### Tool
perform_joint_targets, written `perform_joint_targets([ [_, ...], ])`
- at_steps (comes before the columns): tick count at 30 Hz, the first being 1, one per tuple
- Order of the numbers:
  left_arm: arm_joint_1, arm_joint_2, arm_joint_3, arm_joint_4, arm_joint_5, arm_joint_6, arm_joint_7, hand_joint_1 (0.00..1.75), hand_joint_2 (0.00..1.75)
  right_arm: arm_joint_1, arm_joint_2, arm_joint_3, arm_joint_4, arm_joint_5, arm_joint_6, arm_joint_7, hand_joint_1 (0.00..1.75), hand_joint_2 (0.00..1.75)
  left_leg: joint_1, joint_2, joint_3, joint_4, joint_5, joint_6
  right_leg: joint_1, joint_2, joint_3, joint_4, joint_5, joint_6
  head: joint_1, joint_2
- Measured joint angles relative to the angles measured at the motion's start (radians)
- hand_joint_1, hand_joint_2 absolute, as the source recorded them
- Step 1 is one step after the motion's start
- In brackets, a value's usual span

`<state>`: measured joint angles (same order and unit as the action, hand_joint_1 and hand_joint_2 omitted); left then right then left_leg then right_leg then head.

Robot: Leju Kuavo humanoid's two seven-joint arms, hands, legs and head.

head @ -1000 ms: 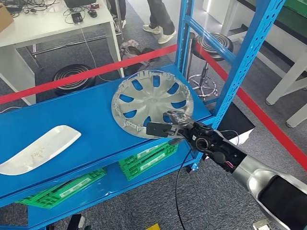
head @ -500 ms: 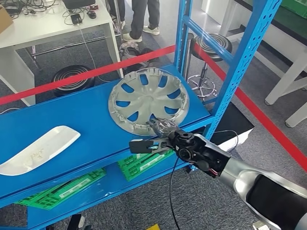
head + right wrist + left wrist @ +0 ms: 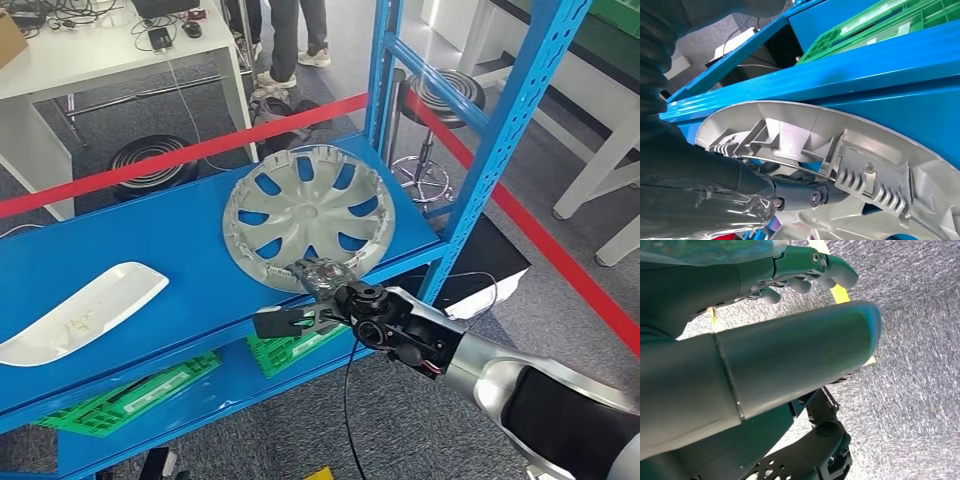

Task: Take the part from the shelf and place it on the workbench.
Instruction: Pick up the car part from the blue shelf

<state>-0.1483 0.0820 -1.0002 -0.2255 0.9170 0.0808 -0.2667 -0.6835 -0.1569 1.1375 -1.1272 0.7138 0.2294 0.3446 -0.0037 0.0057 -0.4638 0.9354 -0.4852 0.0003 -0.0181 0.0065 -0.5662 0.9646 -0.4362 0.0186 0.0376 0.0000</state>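
Right hand (image 3: 321, 290) clamped on silver hubcap (image 3: 308, 214) atop blue shelf (image 3: 173, 255), grey carpet (image 3: 453, 420) below

right robot hand (image 3: 321, 295): fingers hooked, gripping (arm outstretched) | left robot hand (image 3: 753, 355): hanging, fingers apart

Head view high, facing down over shelf (image 3: 151, 240); right wrist close against shared hubcap (image 3: 309, 210); left wrist floorward.

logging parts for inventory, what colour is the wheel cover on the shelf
Silver-grey, with the blue shelf showing through its cut-outs; the wheel cover shows best in the head view.
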Motion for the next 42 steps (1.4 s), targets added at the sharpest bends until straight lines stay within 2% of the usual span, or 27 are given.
perform_joint_targets([
  [3,0.000,0.000,0.000,0.000,0.002,0.003,-0.001,0.00,0.00,-0.005,0.004,0.005,0.005,0.005,-0.001,-0.010,0.00,1.75,0.000,0.000,0.000,0.000,0.000,0.000,0.000,0.000,0.000,0.000,0.000,0.000,0.000,0.000],
  [5,0.001,0.000,0.001,0.000,0.003,0.004,-0.003,0.00,0.00,-0.009,0.008,0.011,0.009,0.009,-0.001,-0.015,0.11,1.75,0.000,0.000,0.000,0.000,0.000,0.000,0.000,0.000,0.000,0.000,0.000,0.000,0.000,0.000],
  [7,0.002,0.000,0.001,0.000,0.004,0.004,-0.006,0.00,0.00,-0.013,0.013,0.017,0.014,0.014,-0.004,-0.020,0.98,1.75,0.000,0.000,0.000,0.000,0.000,0.000,0.000,0.000,0.000,0.000,0.000,0.000,0.000,0.000],
  [9,0.002,0.000,0.001,0.000,0.005,0.004,-0.009,0.00,0.00,-0.014,0.018,0.021,0.017,0.020,-0.009,-0.024,1.75,1.75,0.000,0.000,0.000,0.000,0.000,0.000,0.000,0.000,0.000,0.000,0.000,0.000,0.000,0.000],
  [17,0.007,0.000,0.002,0.000,0.018,0.009,-0.023,0.00,0.00,-0.019,0.034,0.036,-0.008,0.071,-0.018,-0.020,1.75,1.75,0.000,0.000,0.000,0.000,0.000,0.000,0.000,0.000,0.000,0.000,0.000,0.000,0.000,0.000],
  [26,0.015,0.000,0.005,0.000,0.019,0.008,-0.038,0.00,0.00,-0.009,0.035,0.033,-0.138,0.162,-0.005,0.030,1.75,1.75,0.000,0.000,0.000,0.000,0.000,0.000,0.000,0.000,-0.001,-0.001,0.000,0.000,0.000,0.000],
  [42,0.015,0.000,0.006,0.000,0.015,0.004,-0.038,0.00,0.00,0.019,0.027,-0.020,-0.275,0.176,0.016,0.052,1.75,1.75,0.000,0.000,-0.001,0.000,0.000,0.000,0.000,0.000,-0.002,-0.001,0.000,0.000,0.000,0.000],
])
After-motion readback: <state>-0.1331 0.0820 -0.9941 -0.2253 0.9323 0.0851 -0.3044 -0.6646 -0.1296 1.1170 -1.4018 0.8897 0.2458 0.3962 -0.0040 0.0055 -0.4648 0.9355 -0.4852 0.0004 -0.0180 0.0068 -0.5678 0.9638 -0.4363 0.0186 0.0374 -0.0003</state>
